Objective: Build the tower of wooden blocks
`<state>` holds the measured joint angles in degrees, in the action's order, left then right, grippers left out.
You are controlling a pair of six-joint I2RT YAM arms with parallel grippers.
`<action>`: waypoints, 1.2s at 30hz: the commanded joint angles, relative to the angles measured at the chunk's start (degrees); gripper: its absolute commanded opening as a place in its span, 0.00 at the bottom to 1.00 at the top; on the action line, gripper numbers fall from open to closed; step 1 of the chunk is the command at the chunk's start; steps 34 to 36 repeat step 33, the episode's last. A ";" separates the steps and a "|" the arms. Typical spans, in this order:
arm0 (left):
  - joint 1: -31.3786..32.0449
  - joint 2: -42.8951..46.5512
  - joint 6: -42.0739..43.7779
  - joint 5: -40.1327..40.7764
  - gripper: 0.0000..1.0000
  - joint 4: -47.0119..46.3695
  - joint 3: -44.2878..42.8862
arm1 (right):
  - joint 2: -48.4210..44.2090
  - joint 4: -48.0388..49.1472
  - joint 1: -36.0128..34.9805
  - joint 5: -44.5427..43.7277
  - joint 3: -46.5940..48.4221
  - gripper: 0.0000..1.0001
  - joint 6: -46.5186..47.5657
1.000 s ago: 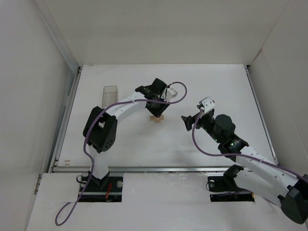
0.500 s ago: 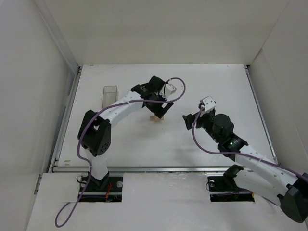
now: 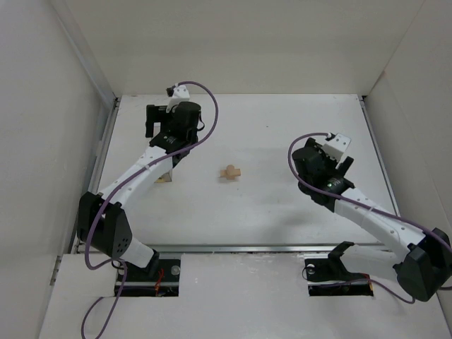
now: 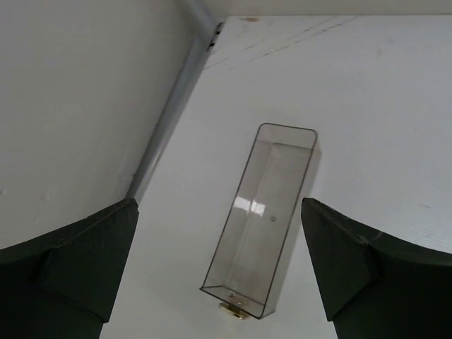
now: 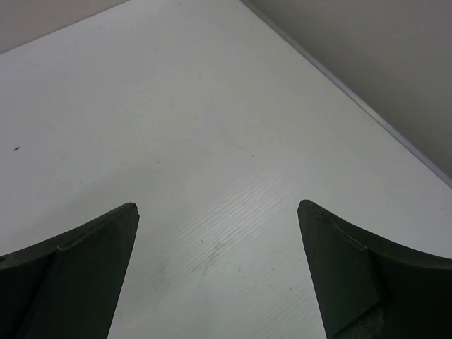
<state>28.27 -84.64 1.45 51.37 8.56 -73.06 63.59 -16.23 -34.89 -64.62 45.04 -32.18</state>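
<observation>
The wood block tower (image 3: 229, 171) is a small pale tan stack of crossed blocks at the middle of the table, with no gripper near it. My left gripper (image 3: 157, 121) hangs open and empty at the back left, high over a clear plastic box (image 4: 272, 205). In the left wrist view the left gripper (image 4: 219, 205) has its jaws spread wide to either side of the box, well above it. My right gripper (image 3: 305, 157) is open and empty to the right of the stack. In its own view the right gripper (image 5: 217, 206) sees only bare table.
A small tan piece (image 4: 236, 311) lies at the near end of the clear box, also seen as a tan piece (image 3: 164, 178) beside the left arm. The left wall (image 4: 85, 106) runs close along the box. White walls enclose the table on three sides.
The left gripper opened, left the block stack at the centre and swung up to the back left over the clear box. The right arm drew back to the right.
</observation>
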 commanded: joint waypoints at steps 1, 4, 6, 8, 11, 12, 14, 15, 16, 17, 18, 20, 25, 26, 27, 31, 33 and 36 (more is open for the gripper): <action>-1.28 3.07 -2.68 11.82 1.00 -4.16 2.13 | 0.04 -7.06 0.00 -11.84 4.88 1.00 -8.24; -1.90 3.08 -2.68 11.29 1.00 -3.64 2.13 | 2.49 -8.90 0.00 -12.54 7.87 1.00 -8.85; -1.90 3.08 -2.68 10.77 1.00 -3.11 2.13 | 4.08 -12.41 0.00 -14.30 10.14 1.00 -11.40; -1.90 3.08 -3.30 9.98 1.00 -2.50 1.61 | 6.54 -14.70 0.00 -15.79 11.47 1.00 -13.94; -1.90 3.08 -3.30 9.97 1.00 -1.97 1.60 | 9.69 -21.01 0.00 -15.80 13.93 1.00 -17.98; -1.90 3.08 -3.30 9.45 1.00 -1.97 1.08 | 10.49 -22.60 0.00 -15.80 14.55 1.00 -19.39; -1.90 3.08 -3.83 8.92 1.00 -1.97 1.07 | 12.60 -25.07 0.00 -15.80 15.70 1.00 -21.68; -1.90 3.08 -3.83 8.92 1.00 -1.97 1.07 | 13.22 -25.86 0.00 -15.80 16.48 1.00 -23.00; -1.90 3.08 -3.83 8.40 1.00 -1.44 1.07 | 13.75 -27.00 0.00 -15.80 17.10 1.00 -23.53; -1.90 3.08 -3.83 8.39 1.00 -1.44 1.07 | 13.75 -27.01 0.00 -15.80 17.10 1.00 -23.54; -1.90 3.08 -3.83 8.39 1.00 -1.44 1.07 | 14.53 -27.54 0.00 -15.28 17.62 1.00 -23.54; -1.90 3.08 -3.83 8.39 1.00 -1.44 1.60 | 15.07 -27.54 0.00 -14.75 17.63 1.00 -24.06; -1.90 3.08 -3.83 7.87 1.00 -1.44 1.60 | 15.07 -27.54 0.00 -14.22 18.16 1.00 -24.07; -1.90 3.08 -3.83 7.86 1.00 -1.44 1.60 | 15.07 -27.54 0.00 -14.22 18.16 1.00 -24.07; -1.90 3.08 -3.83 7.86 1.00 -1.44 1.60 | 15.07 -27.54 0.00 -14.22 18.16 1.00 -24.07; -1.90 3.08 -4.35 7.86 1.00 -1.44 1.60 | 15.07 -27.54 0.00 -14.22 18.16 1.00 -24.07; -1.90 3.08 -4.35 7.25 1.00 -0.91 1.60 | 15.07 -27.54 0.00 -14.22 17.55 1.00 -24.07; -1.90 3.08 -4.35 7.25 1.00 -0.91 1.60 | 15.07 -27.54 0.00 -14.22 17.55 1.00 -24.07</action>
